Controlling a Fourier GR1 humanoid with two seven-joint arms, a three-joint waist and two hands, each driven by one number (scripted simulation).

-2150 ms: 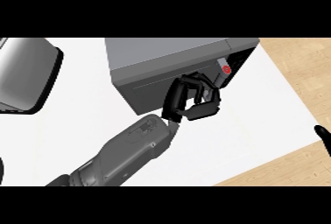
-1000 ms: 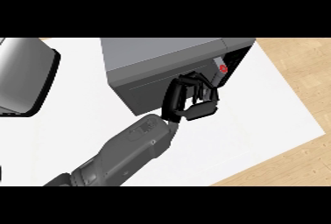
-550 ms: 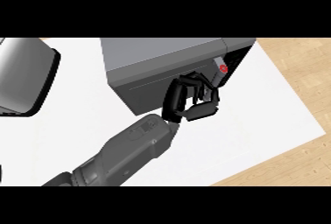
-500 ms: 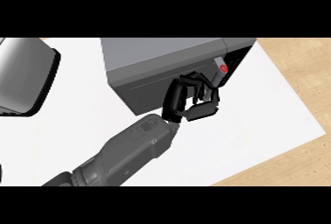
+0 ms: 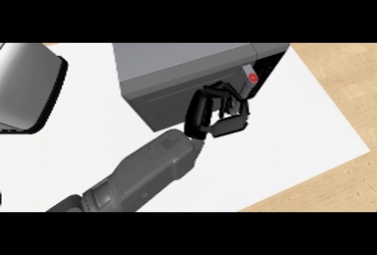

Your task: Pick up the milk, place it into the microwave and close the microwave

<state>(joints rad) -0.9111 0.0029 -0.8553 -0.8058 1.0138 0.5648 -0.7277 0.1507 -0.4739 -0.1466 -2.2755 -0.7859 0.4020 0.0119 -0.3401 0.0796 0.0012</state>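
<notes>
1. Left hand (image 5: 219,115) rests against the front of the microwave (image 5: 177,62). Its fingers are curled inward and the thumb is bent below them, and I see nothing pinched between them. Its grey forearm (image 5: 147,174) comes in from the lower left.
2. Milk shows nowhere in the view. Going by the task, it is probably inside the microwave behind the door (image 5: 163,102), but nothing visible confirms that.
3. That door lies flat, or very nearly flat, across the front. I cannot tell whether it has latched, because the hand covers the edge beside the control panel (image 5: 247,85).
4. First risk: a curled finger caught between the door's edge and the panel would stop the door short of its latch, and it could swing out again once the hand withdraws.
5. Second risk: nothing braces the microwave, so a push on its front could slide it back across the white counter (image 5: 294,134).
6. Third risk: the fingertips are near the round red end of the door handle, and a sideways slip could catch it.
7. No writing can be read. The handle's red end carries a pale mark too small to make out, and no brand shows on the top or the door.
8. Further out, a rounded grey object with a dark rim (image 5: 26,84) sits at the left edge; I cannot identify it. Wooden floor (image 5: 346,69) lies beyond the counter. The right hand does not show.
</notes>
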